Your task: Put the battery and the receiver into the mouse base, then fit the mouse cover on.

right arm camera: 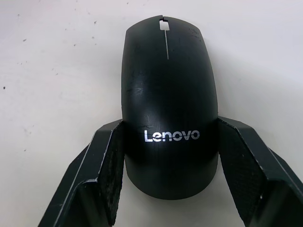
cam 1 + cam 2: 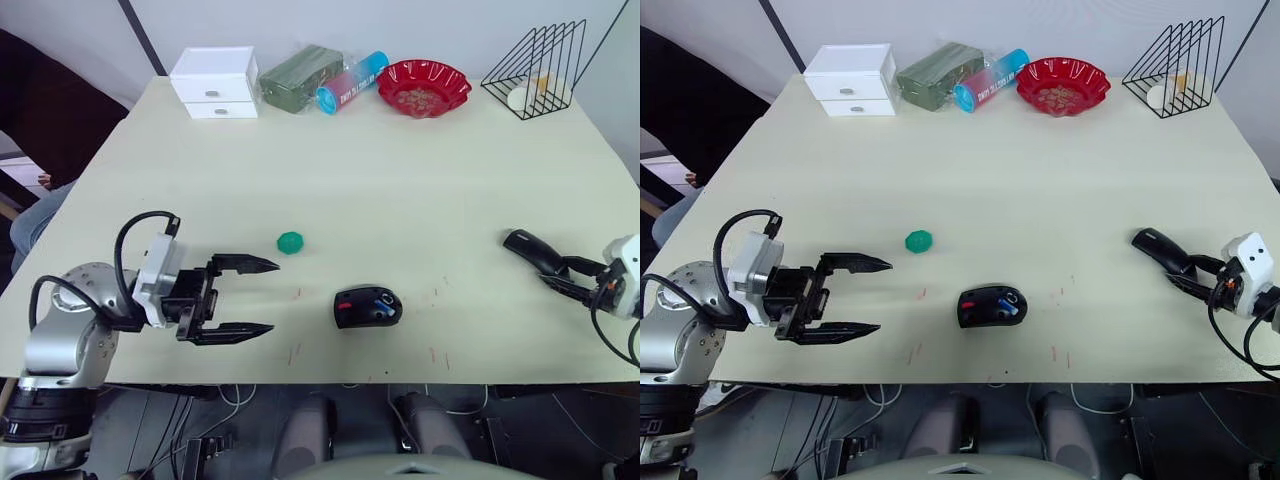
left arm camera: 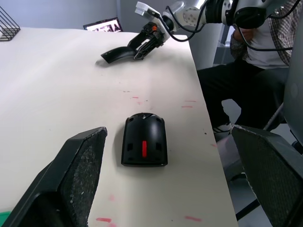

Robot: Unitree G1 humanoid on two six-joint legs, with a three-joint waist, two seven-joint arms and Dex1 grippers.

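Sitting closest, near the desk's (image 2: 420,200) front edge: mouse base (image 2: 367,306), open side up, something blue showing in its red-trimmed cavity, likely the battery. Hovering well to its left with jaws spread wide apart and holding nothing: left gripper (image 2: 243,297). Resting at the far right, pinched across its rear by the right gripper (image 1: 170,137), jaws closing on both flanks: Lenovo mouse cover (image 1: 168,94). Judging that shell thin, light, glossy and slippery, probably flexing under pressure; gripping gently along the side edges seeming safest.
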